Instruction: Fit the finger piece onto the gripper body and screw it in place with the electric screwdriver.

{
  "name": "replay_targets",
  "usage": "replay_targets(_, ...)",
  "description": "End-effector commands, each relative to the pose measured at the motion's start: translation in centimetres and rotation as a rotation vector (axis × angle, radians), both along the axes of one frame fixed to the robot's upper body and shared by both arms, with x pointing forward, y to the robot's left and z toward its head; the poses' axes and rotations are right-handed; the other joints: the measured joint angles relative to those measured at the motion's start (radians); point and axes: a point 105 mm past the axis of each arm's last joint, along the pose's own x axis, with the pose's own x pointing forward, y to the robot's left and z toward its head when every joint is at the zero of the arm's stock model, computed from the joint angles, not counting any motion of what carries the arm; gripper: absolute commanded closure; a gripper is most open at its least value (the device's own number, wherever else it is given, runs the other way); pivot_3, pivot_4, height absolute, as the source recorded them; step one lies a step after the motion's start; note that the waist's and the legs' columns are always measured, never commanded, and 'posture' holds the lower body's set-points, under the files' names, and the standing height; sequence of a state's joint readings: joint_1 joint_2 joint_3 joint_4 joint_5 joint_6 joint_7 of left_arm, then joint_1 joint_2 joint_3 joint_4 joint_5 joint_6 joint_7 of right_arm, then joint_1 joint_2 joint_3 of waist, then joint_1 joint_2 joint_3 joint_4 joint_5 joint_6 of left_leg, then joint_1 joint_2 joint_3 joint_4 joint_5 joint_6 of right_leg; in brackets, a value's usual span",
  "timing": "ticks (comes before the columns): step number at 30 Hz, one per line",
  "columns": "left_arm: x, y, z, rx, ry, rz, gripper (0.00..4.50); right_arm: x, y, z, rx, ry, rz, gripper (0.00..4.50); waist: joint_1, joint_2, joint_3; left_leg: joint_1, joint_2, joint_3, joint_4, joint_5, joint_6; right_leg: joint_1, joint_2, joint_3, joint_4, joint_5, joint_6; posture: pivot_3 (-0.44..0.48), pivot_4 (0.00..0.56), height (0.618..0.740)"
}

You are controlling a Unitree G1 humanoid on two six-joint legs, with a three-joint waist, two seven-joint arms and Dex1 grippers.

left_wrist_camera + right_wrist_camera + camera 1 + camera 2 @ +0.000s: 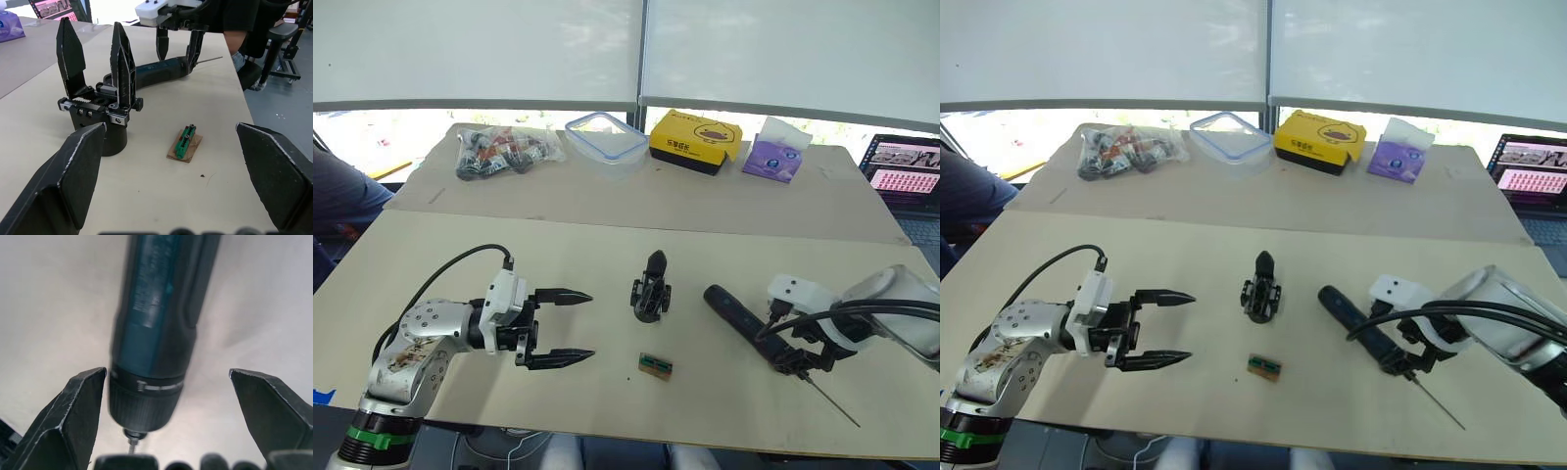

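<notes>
1. your left gripper [560, 328] is spread wide and empty, fingers pointing across the table toward the gripper body [650, 290], which stands just ahead of the fingertips and apart from them

2. your right gripper [800, 354] is released too: in the right wrist view its fingers [73, 426] straddle the electric screwdriver [739, 315] near the bit end, with a gap on the far side; on the other side you cannot tell whether the finger touches the barrel

3. progress, as a judgement: in the left wrist view the gripper body [100, 105] already carries two upright pointed fingers, so the finger piece [123, 61] looks seated on it; which of the two it is you cannot tell. the screwing looks still to do, since the screwdriver lies on the table ungrasped

4. the screwdriver's long axis runs diagonally on the table: rounded end toward the gripper body, thin metal bit [833, 403] reaching past your right gripper toward the near edge. the finger piece points straight up, long axis vertical

5. a small green block [655, 365] lies beside your left gripper's lower fingertip, nearer you than the gripper body
</notes>
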State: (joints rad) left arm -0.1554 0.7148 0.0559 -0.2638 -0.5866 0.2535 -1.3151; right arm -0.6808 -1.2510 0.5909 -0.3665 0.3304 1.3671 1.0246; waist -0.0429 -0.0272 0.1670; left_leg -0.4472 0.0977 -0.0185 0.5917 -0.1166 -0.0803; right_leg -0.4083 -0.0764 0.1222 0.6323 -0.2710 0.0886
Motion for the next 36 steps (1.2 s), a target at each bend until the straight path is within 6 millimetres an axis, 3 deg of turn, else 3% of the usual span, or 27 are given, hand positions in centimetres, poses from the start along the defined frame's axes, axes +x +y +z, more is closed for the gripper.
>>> replay_targets(1,-0.4,-0.4,0.6,-0.006,-0.047,-0.022,0.0,0.8,0.1,0.1,-0.038,-0.024,-0.016,0.04,-0.001,0.0,0.0,0.0,0.0,0.0,0.0,0.0,0.0,0.0,0.0,0.0,0.0,0.0,0.0,0.0,0.15,0.74)
replay_targets(8,-0.5,-0.5,0.4,-0.01,-0.051,-0.021,0.0,1.1,0.5,-0.5,-0.059,-0.01,0.0,0.04,0.001,0.0,0.0,0.0,0.0,0.0,0.0,0.0,0.0,0.0,0.0,0.0,0.001,0.0,0.0,0.0,0.15,0.74)
replay_targets(9,-0.5,-0.5,0.4,-0.011,-0.053,-0.021,0.0,1.1,0.3,-0.7,-0.064,-0.008,0.0,0.55,0.002,0.0,0.0,0.0,0.0,0.0,0.0,0.0,0.0,0.0,0.0,0.0,0.001,0.0,0.0,0.0,0.15,0.74)
replay_targets(15,-0.5,-0.2,0.5,-0.005,-0.056,-0.018,0.0,0.8,-0.8,-0.8,-0.106,0.004,0.017,2.52,0.003,0.0,0.0,0.0,0.0,0.0,0.0,0.0,0.0,0.0,0.0,0.0,0.001,0.0,0.0,0.0,0.15,0.74)
replay_targets(18,-0.5,-0.2,0.5,0.0,-0.053,-0.02,0.0,0.7,-0.9,-0.3,-0.077,-0.003,0.007,2.57,0.004,0.0,0.0,0.0,0.0,0.0,0.0,0.0,0.0,0.001,0.0,0.0,0.001,0.0,0.0,0.0,0.15,0.74)
replay_targets(22,-0.6,0.0,0.4,0.009,-0.047,-0.026,0.0,1.0,-1.4,2.1,0.064,-0.079,-0.029,2.57,0.016,0.0,0.0,-0.001,0.0,0.0,0.0,0.0,0.0,0.0,0.0,0.0,0.001,0.0,0.0,0.0,0.15,0.74)
replay_targets(25,-0.5,0.0,0.5,0.008,-0.067,-0.032,0.0,1.1,-1.3,4.4,0.266,-0.142,-0.122,2.57,0.02,0.0,0.0,-0.001,0.0,0.001,0.0,0.0,0.0,-0.001,0.0,0.0,0.002,0.0,0.0,0.0,0.15,0.74)
replay_targets(27,-0.2,-0.1,0.7,0.005,-0.074,-0.033,0.0,1.0,-0.2,7.2,0.488,-0.235,-0.081,2.57,0.019,-0.001,0.0,-0.001,0.0,0.001,0.001,0.0,0.0,-0.002,0.0,0.001,0.005,0.0,0.001,0.0,0.15,0.74)
replay_targets(30,0.1,0.2,-0.1,0.054,-0.067,-0.054,0.0,0.4,1.2,12.5,0.872,-0.574,0.051,2.57,0.019,-0.001,0.0,0.001,0.0,-0.001,0.001,0.0,0.0,-0.002,0.002,0.001,0.01,0.0,0.005,0.0,0.15,0.74)
replay_targets(33,0.3,0.5,-0.8,0.089,-0.057,-0.069,0.0,-0.9,1.5,13.6,1.003,-0.721,0.058,2.57,0.025,-0.001,0.0,0.001,0.0,-0.004,0.001,0.0,0.0,0.0,0.003,-0.001,0.012,0.0,0.006,0.0,0.15,0.74)
replay_targets(36,0.1,0.1,-1.5,0.106,-0.055,-0.092,0.0,-3.2,4.0,15.6,1.156,-0.92,0.241,2.57,0.028,-0.002,0.0,0.001,0.0,-0.004,0.001,0.0,0.0,0.001,0.003,-0.002,0.011,0.0,0.006,0.0,0.15,0.74)
